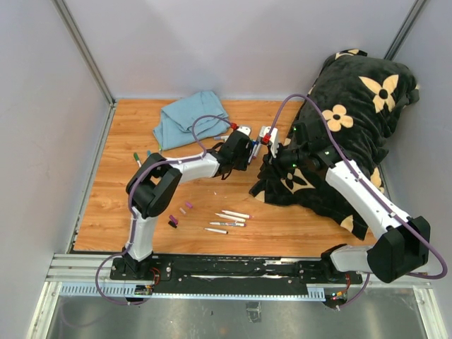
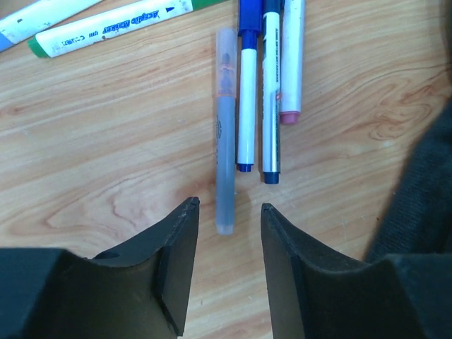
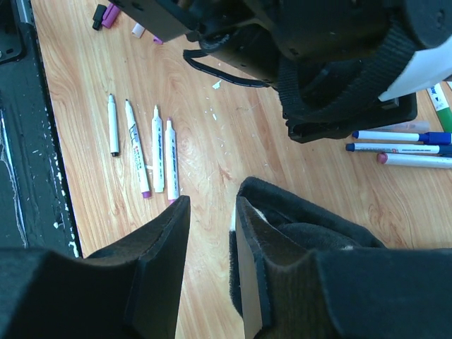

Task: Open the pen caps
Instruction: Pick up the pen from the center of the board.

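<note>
1. L hand: fingers spread, empty, straddling near end of grey pen on tabletop.
2. R hand: slightly parted, empty, over blanket edge.
3. Loose caps lie near front; blue cap sits on a pen beside the grey pen.
4. Step (est.): fetching next capped pen. Next: L pinches barrel, lifts; R grips cap, pulls axially.

Seen from the left wrist, three markers are running off the top of the frame, their upper ends cut away, and a dark blanket is spilling past the right edge. Seen from the right wrist, the left arm is blocking the upper right, where three pens are sliding out of frame. Overhead, the pen caps at lower left are showing only as specks.
</note>
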{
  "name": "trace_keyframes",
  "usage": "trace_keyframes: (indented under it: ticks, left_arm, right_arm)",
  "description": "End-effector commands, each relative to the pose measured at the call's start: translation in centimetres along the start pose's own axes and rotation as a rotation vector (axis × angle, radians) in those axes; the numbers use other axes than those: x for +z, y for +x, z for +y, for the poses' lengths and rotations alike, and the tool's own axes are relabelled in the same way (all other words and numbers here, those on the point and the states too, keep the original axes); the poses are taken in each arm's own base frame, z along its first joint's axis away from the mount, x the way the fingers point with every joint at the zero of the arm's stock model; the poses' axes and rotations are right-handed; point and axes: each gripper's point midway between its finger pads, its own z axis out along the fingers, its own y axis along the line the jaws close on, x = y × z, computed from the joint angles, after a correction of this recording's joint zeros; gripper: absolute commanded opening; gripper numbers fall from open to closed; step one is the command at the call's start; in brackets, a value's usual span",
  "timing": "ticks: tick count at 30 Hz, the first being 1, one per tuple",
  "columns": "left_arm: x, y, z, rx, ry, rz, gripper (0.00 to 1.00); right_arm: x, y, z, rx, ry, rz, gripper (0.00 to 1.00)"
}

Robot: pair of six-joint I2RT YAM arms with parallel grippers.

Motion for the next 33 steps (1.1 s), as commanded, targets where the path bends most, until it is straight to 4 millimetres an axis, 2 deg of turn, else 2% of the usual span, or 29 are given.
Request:
trace_keyframes:
  ticks: [1,10,18,22,27,33]
  left_arm:
    - [0.9,0.8,0.3,0.047,0.0,0.068,0.44]
    - [1.9,1.1,0.7,0.061,-0.012,0.1,0.37]
    - [2.8,1.6,0.8,0.066,-0.018,0.129,0.36]
    - [3.0,1.7,0.7,0.068,-0.016,0.138,0.31]
    - [2.3,1.7,1.0,0.064,-0.027,0.134,0.2]
    - [0.2,0.9,1.4,0.047,-0.023,0.098,0.11]
  right_arm:
    - [-0.6,-0.1,0.0,-0.004,0.003,-0.018,0.34]
    - [-0.5,-0.1,0.1,-0.001,-0.002,-0.019,0.34]
    - [-0.5,-0.1,0.1,0.0,-0.005,-0.02,0.34]
    - [-0.6,-0.1,0.1,-0.001,-0.003,-0.022,0.34]
    - [-0.5,-0.1,0.2,0.002,-0.008,-0.023,0.34]
    - [-0.3,0.0,0.3,0.009,-0.019,-0.022,0.34]
